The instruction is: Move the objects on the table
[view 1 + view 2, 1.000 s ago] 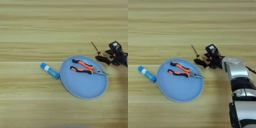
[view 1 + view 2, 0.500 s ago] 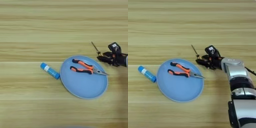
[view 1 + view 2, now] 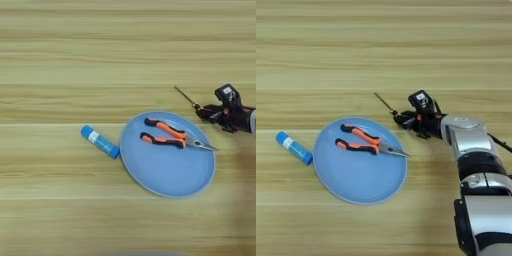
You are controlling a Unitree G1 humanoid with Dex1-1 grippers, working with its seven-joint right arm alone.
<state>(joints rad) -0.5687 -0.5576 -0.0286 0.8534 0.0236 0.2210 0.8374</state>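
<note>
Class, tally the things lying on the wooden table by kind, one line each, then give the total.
Pliers: 1
Screwdriver: 1
Glue stick: 1
Plate: 1
Total: 4

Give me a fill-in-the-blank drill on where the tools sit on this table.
1. The pliers lie on the blue ____.
2. The glue stick lies on the table, to the plate's ____.
3. The right gripper is at the handle end of the ____.

Missing words: plate; left; screwdriver
</note>
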